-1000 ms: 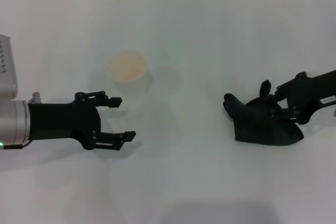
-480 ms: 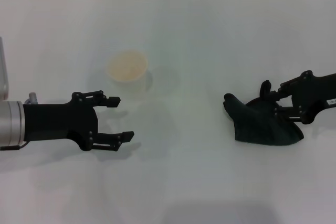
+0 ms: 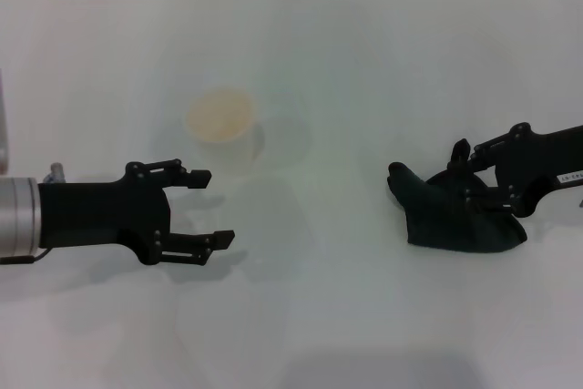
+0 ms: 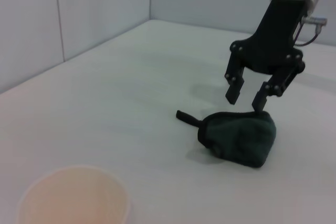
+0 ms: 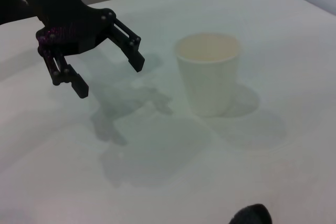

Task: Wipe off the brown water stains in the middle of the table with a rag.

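- Step in hand: picking up the rag (image 3: 455, 219). The right tool (image 3: 466, 179) sits over the rag's far-right part, jaws apart with the cloth beneath them and not yet pinched; the left wrist view shows both fingertips just above the heap.
- Rag: one, dark, crumpled in a heap on the bench (image 3: 364, 61), well to the right of the cup (image 3: 220, 125).
- Cup: one, pale paper, upright, left of the rag; it looks to hold nothing, though its inside is only partly seen.
- Left tool (image 3: 202, 209): jaws apart, gripping nothing, held low just in front of the cup, on the robot's side.
- Brown stains: none can be made out between cup and rag; the surface there looks plain white. Whether they are gone or too faint to show cannot be told.
- Next move, as a judgement: the right tool needs to come down and close on a thick fold of the rag so it lifts as one bundle.
- Count: one rag, one cup, two tools, one bench.
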Robot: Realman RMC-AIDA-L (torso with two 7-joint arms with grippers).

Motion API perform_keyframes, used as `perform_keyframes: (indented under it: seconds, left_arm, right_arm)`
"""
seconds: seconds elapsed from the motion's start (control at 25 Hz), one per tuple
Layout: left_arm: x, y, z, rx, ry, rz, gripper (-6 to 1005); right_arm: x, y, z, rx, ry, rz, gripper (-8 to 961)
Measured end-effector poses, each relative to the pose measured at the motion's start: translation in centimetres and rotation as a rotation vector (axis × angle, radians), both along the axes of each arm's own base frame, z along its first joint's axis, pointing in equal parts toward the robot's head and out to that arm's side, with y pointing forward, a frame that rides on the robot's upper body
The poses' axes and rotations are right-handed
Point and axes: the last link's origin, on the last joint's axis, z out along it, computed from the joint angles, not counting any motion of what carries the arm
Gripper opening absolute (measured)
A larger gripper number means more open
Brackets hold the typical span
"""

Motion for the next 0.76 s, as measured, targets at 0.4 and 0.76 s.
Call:
perform_keyframes:
  seconds: [0.4, 0.76]
  left_arm:
    - [-0.43, -0.52, 0.48, -0.022, -0.041, 0.022, 881]
    - [-0.45, -0.64, 0.22, -0.027, -0.04, 0.024, 881]
  right_arm:
    - [-0.74, 0.14, -0.23, -0.017, -0.001, 0.022, 359]
    - [-1.1, 0.44, -0.1, -0.014, -0.004, 0.035, 359]
